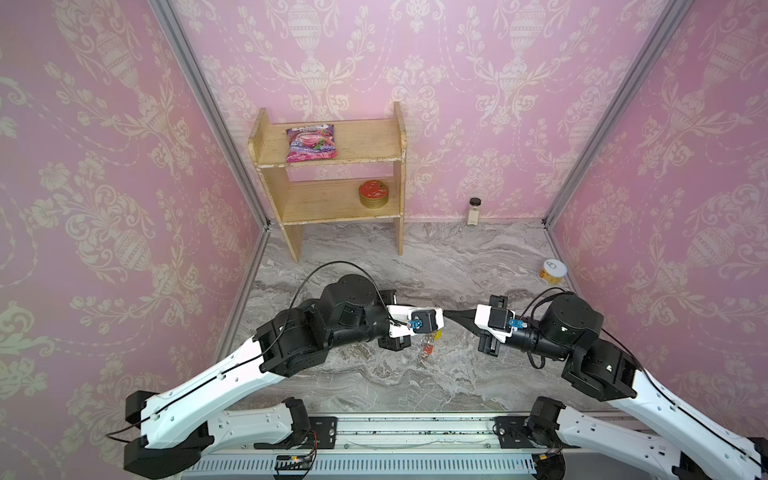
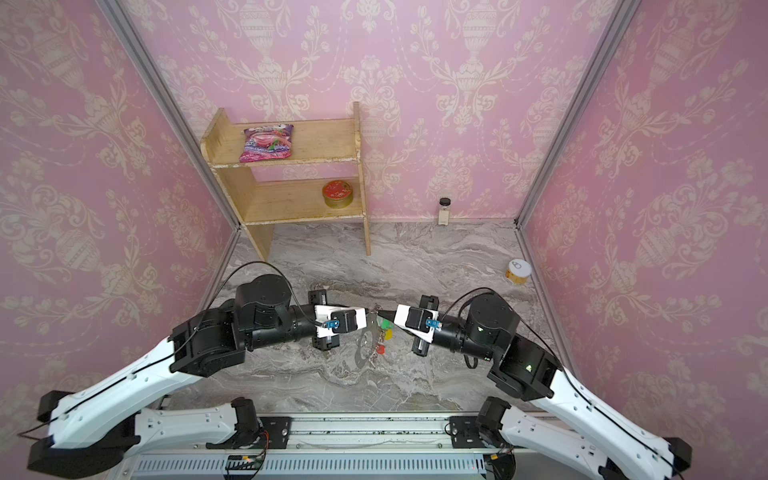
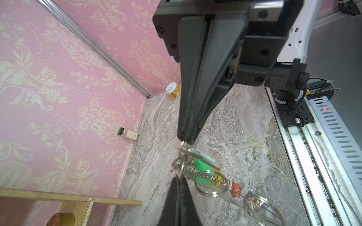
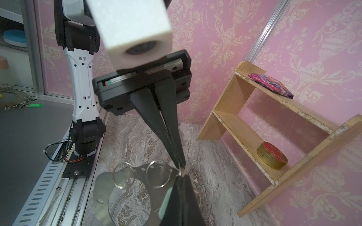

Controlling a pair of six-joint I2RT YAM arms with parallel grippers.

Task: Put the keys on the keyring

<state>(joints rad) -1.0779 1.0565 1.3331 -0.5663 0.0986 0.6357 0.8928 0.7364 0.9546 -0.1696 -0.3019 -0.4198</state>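
Left gripper (image 3: 179,178) pinches the keyring (image 4: 140,172) by its rim, tip to tip with the right gripper (image 3: 185,140), which clamps the keys (image 3: 201,155) hanging just off its tips. I reckon the left must hold dead steady while the right threads them on slowly, without twisting.

Matt grey metal keyring (image 4: 101,187), bare wood shelf (image 4: 239,131), marble-look tabletop (image 1: 415,374)

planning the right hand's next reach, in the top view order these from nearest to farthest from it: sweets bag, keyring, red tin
1. keyring, hanging right at the tip of the right hand, in the middle.
2. red tin, on the lower board of the wooden shelf at the back.
3. sweets bag, on its top board, higher and further left.
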